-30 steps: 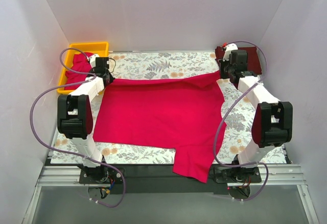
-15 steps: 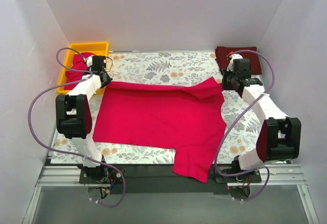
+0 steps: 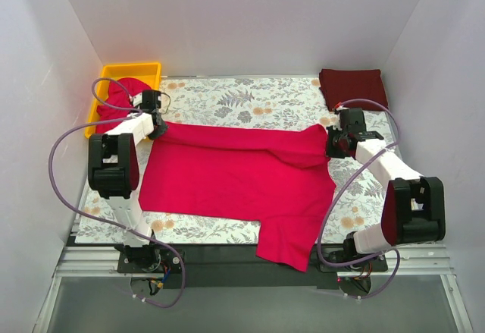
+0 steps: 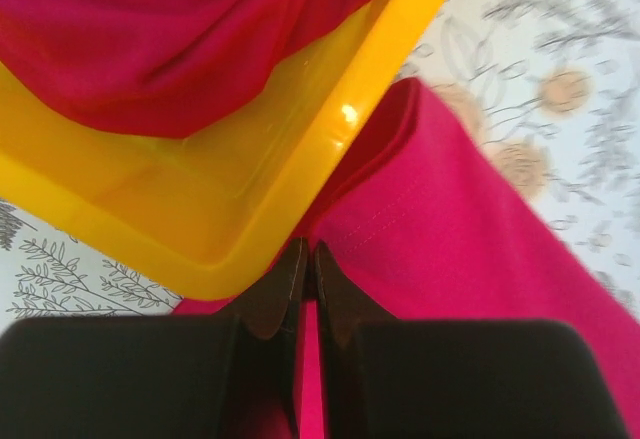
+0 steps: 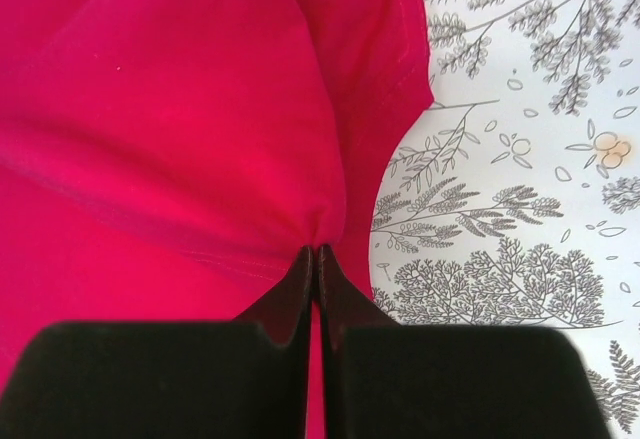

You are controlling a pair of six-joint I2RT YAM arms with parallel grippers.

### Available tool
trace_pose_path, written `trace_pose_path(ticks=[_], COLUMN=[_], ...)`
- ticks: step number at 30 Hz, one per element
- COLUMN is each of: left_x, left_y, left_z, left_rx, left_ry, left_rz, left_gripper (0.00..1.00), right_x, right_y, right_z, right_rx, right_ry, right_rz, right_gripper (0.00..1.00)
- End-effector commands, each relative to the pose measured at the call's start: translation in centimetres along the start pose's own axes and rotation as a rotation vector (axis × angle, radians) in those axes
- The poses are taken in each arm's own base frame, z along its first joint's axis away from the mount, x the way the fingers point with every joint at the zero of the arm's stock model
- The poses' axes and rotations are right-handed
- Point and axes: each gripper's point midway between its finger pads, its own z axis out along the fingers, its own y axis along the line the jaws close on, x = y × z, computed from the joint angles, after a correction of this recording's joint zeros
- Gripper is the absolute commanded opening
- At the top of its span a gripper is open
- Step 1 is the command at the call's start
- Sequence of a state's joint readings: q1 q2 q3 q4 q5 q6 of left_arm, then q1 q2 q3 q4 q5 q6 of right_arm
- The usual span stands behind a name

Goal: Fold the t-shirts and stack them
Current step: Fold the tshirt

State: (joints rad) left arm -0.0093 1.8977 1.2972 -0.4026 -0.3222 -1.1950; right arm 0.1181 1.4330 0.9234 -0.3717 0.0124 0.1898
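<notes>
Crimson-pink dominates here!
Plain crimson-pink t-shirt (image 3: 235,170), plain maroon t-shirt (image 3: 352,88), yellow tray (image 3: 136,67), white surface (image 3: 250,98) printed with grey leaves.

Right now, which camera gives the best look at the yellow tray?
The top external view: the yellow tray shows nearly whole at the far left, with a crimson shirt heaped inside. The left wrist view shows only one corner close up, with that shirt inside. The right wrist view misses it entirely.
</notes>
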Motion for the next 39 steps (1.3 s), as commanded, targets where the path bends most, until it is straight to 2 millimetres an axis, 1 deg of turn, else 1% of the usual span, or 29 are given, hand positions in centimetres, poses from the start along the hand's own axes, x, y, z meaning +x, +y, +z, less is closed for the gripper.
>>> trace_pose_path(ticks=[1, 2, 4, 5, 7, 9, 11, 12, 17, 19, 22, 25, 26, 27, 28, 29, 31, 32, 33, 34, 35, 36, 37, 38, 39], left_x=[0.8, 1.2, 1.0, 1.0, 0.4, -0.2, -0.5, -0.9, -2.6, -2.9, -2.5, -0.8, -0.3, 0.6, 0.9, 1.3, 2.1, 2.3, 2.7, 2.6, 2.8, 2.3, 2.0, 1.7, 0.8], left_y=[1.7, 1.9, 2.1, 2.2, 1.9, 2.1, 2.5, 2.4, 2.0, 2.0, 2.2, 2.8, 3.0, 3.2, 3.4, 3.6, 4.0, 4.2, 4.3, 4.3, 4.5, 4.6, 4.6, 4.6, 4.4], left_z=[1.0, 1.1, 1.0, 1.0, 0.5, 0.0, -0.4, -0.8, -2.3, -2.9, -3.1, -2.7, -2.4, -1.9, -1.6, -1.3, -0.6, -0.6, -0.4, -0.5, -0.6, -0.9, -1.3, -1.6, -2.5], left_rx=[-0.074, -0.084, -0.098, -0.101, -0.093, -0.101, -0.123, -0.118, -0.098, -0.095, -0.094, -0.11, -0.117, -0.129, -0.139, -0.15, -0.177, -0.187, -0.195, -0.199, -0.206, -0.208, -0.21, -0.208, -0.196], left_ry=[0.009, 0.019, 0.019, 0.02, 0.003, -0.012, -0.014, -0.02, -0.057, -0.059, -0.047, -0.005, 0.007, 0.028, 0.034, 0.041, 0.061, 0.069, 0.078, 0.079, 0.082, 0.068, 0.061, 0.054, 0.025], left_rz=[0.007, 0.011, 0.008, 0.01, 0.006, 0.004, 0.001, -0.002, -0.013, -0.013, -0.015, -0.018, -0.017, -0.012, -0.017, -0.018, -0.02, -0.022, -0.02, -0.026, -0.025, -0.031, -0.035, -0.039, -0.047], left_gripper=[0.0, 0.0, 0.0, 0.0, 0.0, 0.0, 0.0, 0.0, 0.0, 0.0, 0.0, 0.0, 0.0, 0.0, 0.0, 0.0, 0.0, 0.0, 0.0, 0.0, 0.0, 0.01, 0.08, 0.12, 0.19], right_x=[0.9, 1.0, 0.8, 0.4, 0.0, -0.7, -0.9, -1.3, -1.7, -1.2, -0.5, 1.1, 2.1, 2.6, 2.9, 3.9, 4.6, 4.7, 4.9, 4.8, 4.5, 4.2, 3.3, 2.8, 1.8], right_y=[-0.5, -0.6, -0.6, -0.6, -0.5, -0.5, -0.3, -0.2, 0.4, 0.5, 0.4, 0.2, 0.0, -0.1, -0.2, -0.5, -0.9, -0.8, -0.8, -0.7, -0.6, -0.5, -0.3, -0.3, -0.2], right_z=[0.6, 0.7, 0.6, 0.5, 0.1, -0.4, -0.8, -1.2, -2.4, -2.6, -2.8, -2.5, -2.2, -1.9, -1.6, -1.2, -0.6, -0.4, -0.2, -0.2, -0.2, -0.3, -0.5, -0.7, -1.0], right_rx=[0.024, 0.025, 0.029, 0.034, 0.032, 0.033, 0.025, 0.022, -0.006, -0.008, -0.01, -0.005, 0.001, 0.004, 0.005, 0.019, 0.033, 0.031, 0.027, 0.024, 0.017, 0.015, 0.009, 0.006, 0.002], right_ry=[0.029, 0.031, 0.028, 0.016, 0.001, -0.02, -0.026, -0.041, -0.056, -0.043, -0.027, 0.002, 0.027, 0.042, 0.046, 0.068, 0.09, 0.093, 0.101, 0.099, 0.093, 0.082, 0.058, 0.043, 0.011], right_rz=[0.017, 0.02, 0.02, 0.018, 0.016, 0.015, 0.016, 0.017, 0.023, 0.028, 0.034, 0.048, 0.051, 0.055, 0.055, 0.056, 0.064, 0.066, 0.064, 0.065, 0.064, 0.066, 0.063, 0.062, 0.062], right_gripper=[0.01, 0.01, 0.01, 0.01, 0.01, 0.01, 0.01, 0.01, 0.01, 0.01, 0.01, 0.01, 0.01, 0.01, 0.01, 0.01, 0.01, 0.03, 0.07, 0.16, 0.19, 0.24, 0.35, 0.4, 0.45])
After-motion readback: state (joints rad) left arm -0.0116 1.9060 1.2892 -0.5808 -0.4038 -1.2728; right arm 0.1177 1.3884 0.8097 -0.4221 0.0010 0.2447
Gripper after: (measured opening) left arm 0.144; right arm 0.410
